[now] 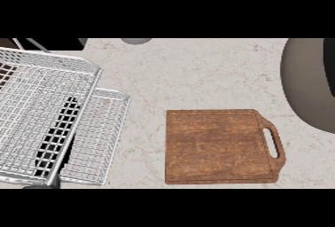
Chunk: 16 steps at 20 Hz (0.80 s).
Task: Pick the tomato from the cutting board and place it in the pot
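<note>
The brown wooden cutting board (219, 146) lies flat on the counter at centre right, its handle slot toward the right. Its top is bare; no tomato shows anywhere in the head view. A large grey rounded vessel, apparently the pot (306, 84), is cut off by the right edge, with a darker inside at the far right. A black hand shows through the dish rack's mesh, and a dark grey part of its arm comes in from the lower edge on the left.
A white wire dish rack (46, 115) fills the left side, tilted and close to the camera, with dark shapes showing through its mesh. A small grey rounded object (136, 41) sits at the top edge. Speckled beige counter (196, 75) lies between rack, board and pot.
</note>
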Each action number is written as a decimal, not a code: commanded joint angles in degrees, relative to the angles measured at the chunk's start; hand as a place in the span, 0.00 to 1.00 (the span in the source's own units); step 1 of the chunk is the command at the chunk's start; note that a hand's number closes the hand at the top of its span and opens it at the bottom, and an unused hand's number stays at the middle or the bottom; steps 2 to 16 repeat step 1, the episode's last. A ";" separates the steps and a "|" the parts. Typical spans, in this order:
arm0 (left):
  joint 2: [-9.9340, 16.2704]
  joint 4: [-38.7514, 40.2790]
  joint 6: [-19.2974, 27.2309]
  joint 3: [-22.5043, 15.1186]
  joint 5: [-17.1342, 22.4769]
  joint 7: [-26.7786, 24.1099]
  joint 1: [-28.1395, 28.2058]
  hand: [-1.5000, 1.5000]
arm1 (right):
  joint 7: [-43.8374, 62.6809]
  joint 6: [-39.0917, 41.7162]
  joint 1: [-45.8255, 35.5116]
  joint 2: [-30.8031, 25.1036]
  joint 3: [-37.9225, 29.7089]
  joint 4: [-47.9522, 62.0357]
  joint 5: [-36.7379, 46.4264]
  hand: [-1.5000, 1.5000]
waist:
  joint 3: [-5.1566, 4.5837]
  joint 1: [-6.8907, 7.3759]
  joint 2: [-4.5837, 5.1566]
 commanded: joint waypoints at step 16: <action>-7.68 -4.23 3.26 -2.44 2.41 3.33 -0.43 0.50 | -3.77 -1.64 2.37 2.24 -1.49 -1.48 -3.10 0.00 | 0.93 0.03 -0.23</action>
